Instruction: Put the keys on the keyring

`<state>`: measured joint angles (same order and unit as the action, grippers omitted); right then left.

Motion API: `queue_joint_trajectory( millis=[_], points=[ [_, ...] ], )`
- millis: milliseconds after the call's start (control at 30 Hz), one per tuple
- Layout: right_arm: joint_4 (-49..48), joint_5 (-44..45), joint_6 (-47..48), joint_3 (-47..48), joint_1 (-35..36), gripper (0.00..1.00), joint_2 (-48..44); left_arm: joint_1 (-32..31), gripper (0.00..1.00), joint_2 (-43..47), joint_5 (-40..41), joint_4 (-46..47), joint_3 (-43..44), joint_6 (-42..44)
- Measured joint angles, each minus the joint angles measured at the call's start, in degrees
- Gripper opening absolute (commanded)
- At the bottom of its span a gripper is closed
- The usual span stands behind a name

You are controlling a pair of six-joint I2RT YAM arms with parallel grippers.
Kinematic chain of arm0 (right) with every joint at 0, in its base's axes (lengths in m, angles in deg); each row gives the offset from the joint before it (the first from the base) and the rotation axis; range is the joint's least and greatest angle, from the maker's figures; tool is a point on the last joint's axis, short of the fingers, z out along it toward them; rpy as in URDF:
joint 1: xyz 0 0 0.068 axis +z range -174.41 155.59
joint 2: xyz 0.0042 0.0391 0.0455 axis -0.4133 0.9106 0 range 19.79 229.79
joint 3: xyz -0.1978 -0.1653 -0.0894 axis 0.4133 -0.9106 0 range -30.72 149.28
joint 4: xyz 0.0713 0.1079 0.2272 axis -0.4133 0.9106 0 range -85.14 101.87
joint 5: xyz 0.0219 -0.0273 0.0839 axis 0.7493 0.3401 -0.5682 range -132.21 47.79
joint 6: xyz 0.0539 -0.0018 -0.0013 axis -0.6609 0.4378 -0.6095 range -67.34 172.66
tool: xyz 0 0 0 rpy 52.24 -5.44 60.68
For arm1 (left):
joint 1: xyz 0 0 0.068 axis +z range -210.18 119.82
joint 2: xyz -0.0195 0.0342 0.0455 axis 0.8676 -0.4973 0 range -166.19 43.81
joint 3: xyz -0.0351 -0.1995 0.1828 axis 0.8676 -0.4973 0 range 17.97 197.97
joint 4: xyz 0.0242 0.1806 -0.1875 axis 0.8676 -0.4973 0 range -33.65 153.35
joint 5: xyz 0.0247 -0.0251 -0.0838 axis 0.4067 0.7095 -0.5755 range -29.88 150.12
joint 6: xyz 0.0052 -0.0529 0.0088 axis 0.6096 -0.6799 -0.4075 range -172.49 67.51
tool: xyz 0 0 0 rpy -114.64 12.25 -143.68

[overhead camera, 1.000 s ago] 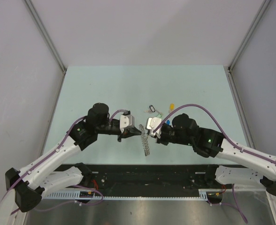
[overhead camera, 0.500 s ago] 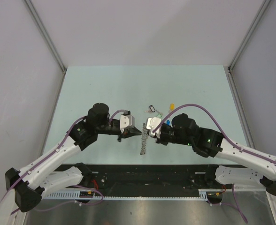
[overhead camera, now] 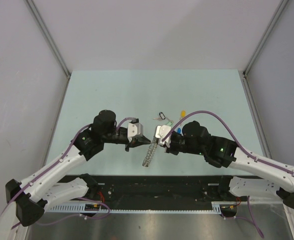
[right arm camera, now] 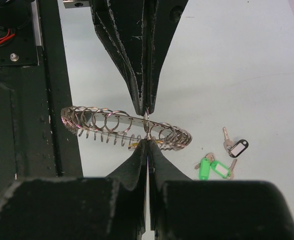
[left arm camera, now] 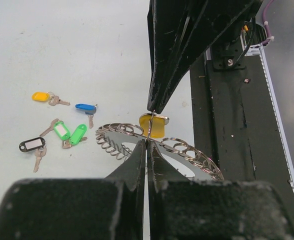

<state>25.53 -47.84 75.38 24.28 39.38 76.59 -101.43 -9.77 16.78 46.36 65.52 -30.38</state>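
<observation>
The keyring (overhead camera: pixel 148 152) hangs tilted in the air between my two grippers. It is a flat metal ring with many small loops along its rim. My left gripper (overhead camera: pixel 145 141) and right gripper (overhead camera: pixel 155 141) meet tip to tip. Each is shut on one thin loop of the keyring's rim (left arm camera: pixel 187 150), seen edge-on (right arm camera: pixel 147 122). A yellow-headed key (left arm camera: pixel 154 125) hangs at that loop; I cannot tell how it is attached. On the table lie a yellow key (left arm camera: pixel 39 96), a blue key (left arm camera: pixel 85 107), two green keys (left arm camera: pixel 69 133) and a black key (left arm camera: pixel 32 144).
The loose keys (overhead camera: pixel 171 120) lie on the pale table just beyond the grippers. The black base rail (overhead camera: pixel 152 182) runs along the near edge under the keyring. Grey walls close the table at the left, right and back.
The keyring's lower end has swung to the left, from pointing down-right to down-left. Both grippers have stayed shut and almost in place.
</observation>
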Motion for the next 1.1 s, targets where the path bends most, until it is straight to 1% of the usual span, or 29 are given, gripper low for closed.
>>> queue_joint_trajectory(
  millis=[667, 867, 1100],
  points=[
    [0.07, -2.01, -0.2, 0.0, -0.52, 0.0, 0.04, -1.09, 0.0, 0.02, -1.27, -0.94, 0.0, 1.03],
    [0.04, -4.76, -0.17, 0.0, -1.53, 0.0, 0.04, -1.46, 0.0, 0.02, -2.6, -1.18, 0.0, 1.03],
    [0.07, -10.62, -0.07, 0.0, -4.39, 0.0, 0.04, -1.62, 0.0, 0.02, -3.82, -1.16, 0.0, 1.03]
  ],
)
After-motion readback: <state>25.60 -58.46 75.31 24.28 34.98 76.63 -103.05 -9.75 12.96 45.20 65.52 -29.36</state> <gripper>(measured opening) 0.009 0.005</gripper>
